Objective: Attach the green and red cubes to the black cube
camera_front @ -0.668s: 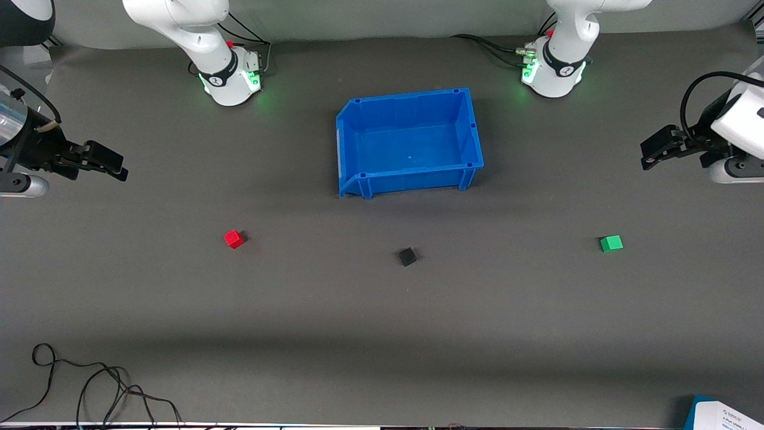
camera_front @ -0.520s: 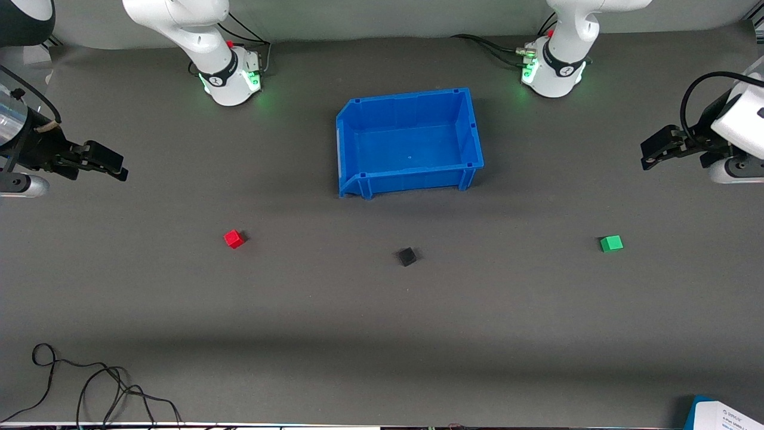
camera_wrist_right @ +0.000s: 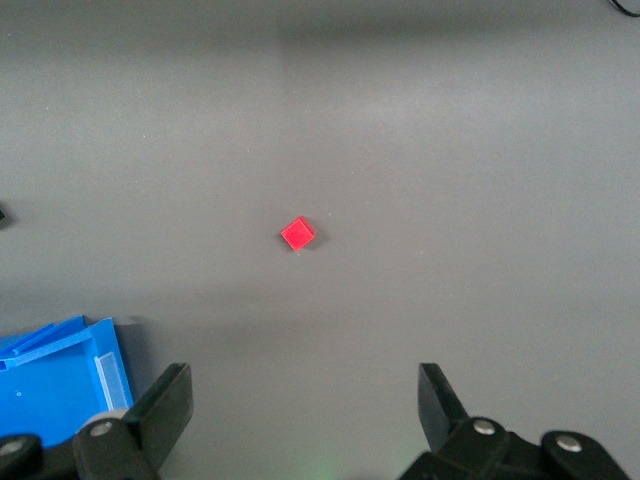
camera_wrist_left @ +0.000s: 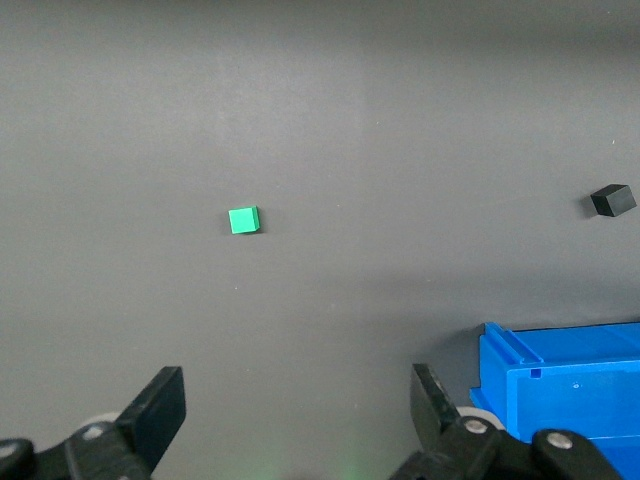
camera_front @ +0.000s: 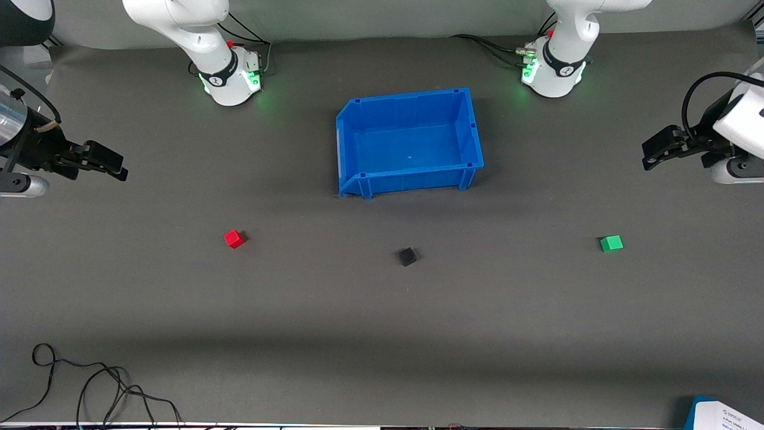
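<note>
All three cubes lie apart on the grey worktop [camera_front: 382, 334], in a loose row nearer the front camera than the blue bin [camera_front: 471, 128], and nothing is attached yet. The black cube [camera_front: 407, 257] sits midway along the row, just in front of the bin's closed long side; the red cube [camera_front: 234, 239] lies well off toward the right arm's end, and the green cube [camera_front: 611, 243] well off toward the left arm's end. The right hand [camera_front: 116, 168] hangs over bare worktop at its own end of the table, jaws spread wide and holding nothing, with the red cube much closer to it than to the other arm. The left hand [camera_front: 650, 156] hangs over its end in the same way, also wide and empty, with the green cube the nearest thing to it. So the likely split is one coloured cube per arm, each hand having to travel toward the front camera and down to reach its cube, then inward to the black one. Seen from the wrists, the green cube lies roughly square to the left hand's fingers [camera_wrist_left: 160, 410], while the red cube is turned corner-on to the right hand's fingers [camera_wrist_right: 170, 405], so that wrist probably needs a twist before closing. How the cubes join cannot be made out; both forearms are cut off at the frame edges.
</note>
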